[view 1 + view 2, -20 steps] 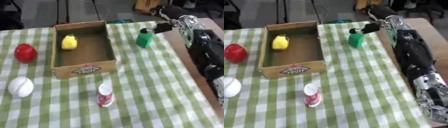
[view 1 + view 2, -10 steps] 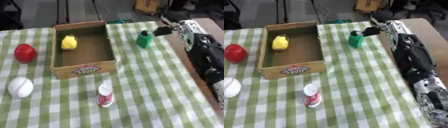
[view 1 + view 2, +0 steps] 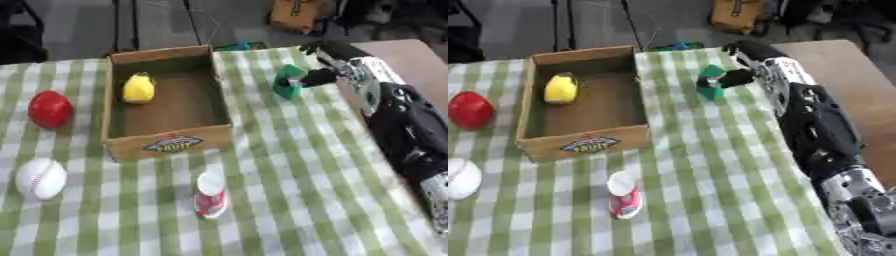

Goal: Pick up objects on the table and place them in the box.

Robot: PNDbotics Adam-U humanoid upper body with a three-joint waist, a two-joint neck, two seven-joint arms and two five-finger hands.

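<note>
Now the right robot hand is up at the far right of the green-checked surface, its dark fingers open at the side of a small green object. That green piece is tilted, just right of the cardboard box, apart from its wall; whether it touches the cloth I cannot tell. The black and silver right arm runs down the right edge of the view.

Inside the box, a yellow object lies against the far left corner. Out on the surface, left of the box, sits a red ball-like object, and nearer the camera a white ball rests well apart from it. In front of the box, a small red and white container lies on the cloth, near the box's printed front wall but not touching it.

The left robot hand shows in neither view.
</note>
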